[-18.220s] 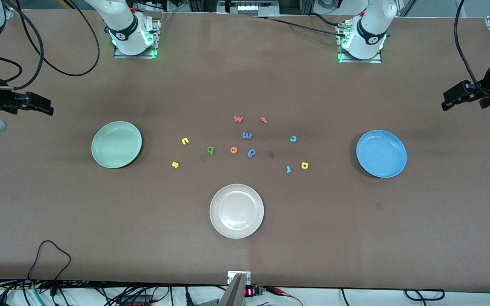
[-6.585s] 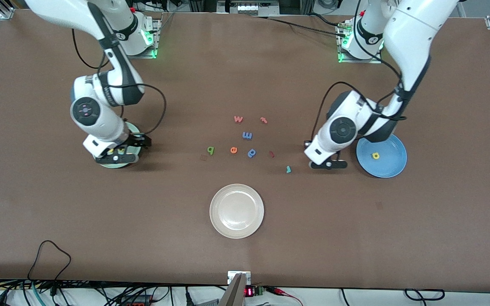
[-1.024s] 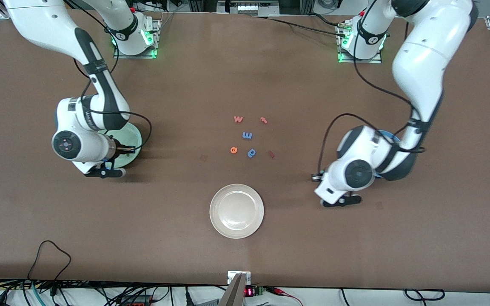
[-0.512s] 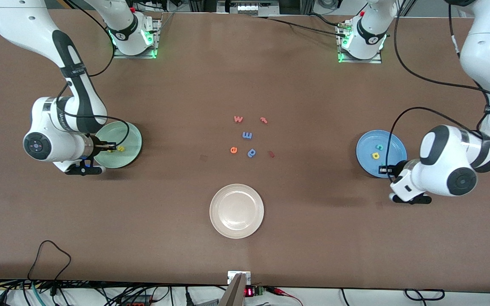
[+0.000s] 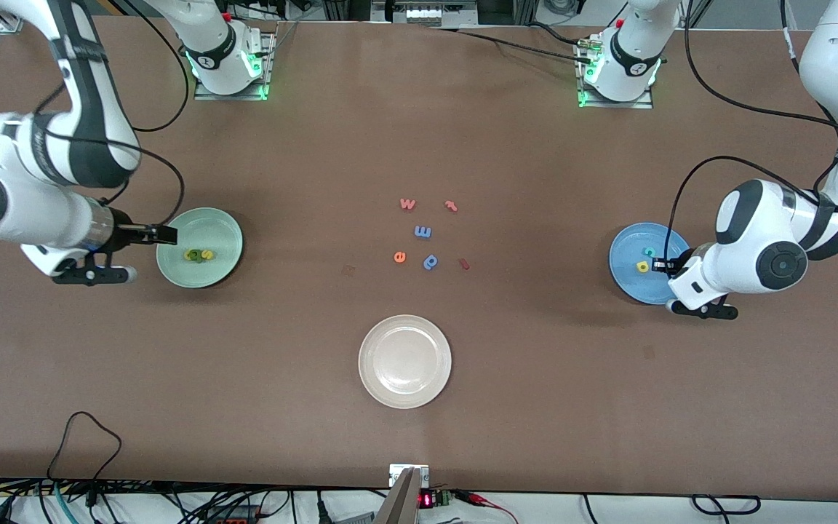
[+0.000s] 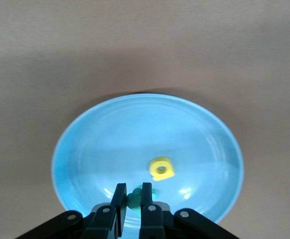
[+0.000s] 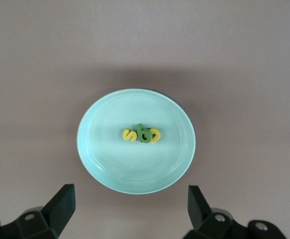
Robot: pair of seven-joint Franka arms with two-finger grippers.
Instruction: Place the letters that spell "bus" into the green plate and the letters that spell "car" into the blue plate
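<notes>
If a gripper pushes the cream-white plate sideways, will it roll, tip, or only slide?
The cream-white plate sits flat and wide with a shallow rim, so it would probably slide and not tip. Resting on its base and not on edge, it is unlikely to roll. Its glossy, hard-looking surface suggests that it is stiff and might slip between fingers.

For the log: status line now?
right gripper: open, at mint-green round plate's edge | foam b-u-s letters: in it | left gripper: shut, over blue round plate

High front camera faces both arms; each wrist camera looks down on one plate.
</notes>
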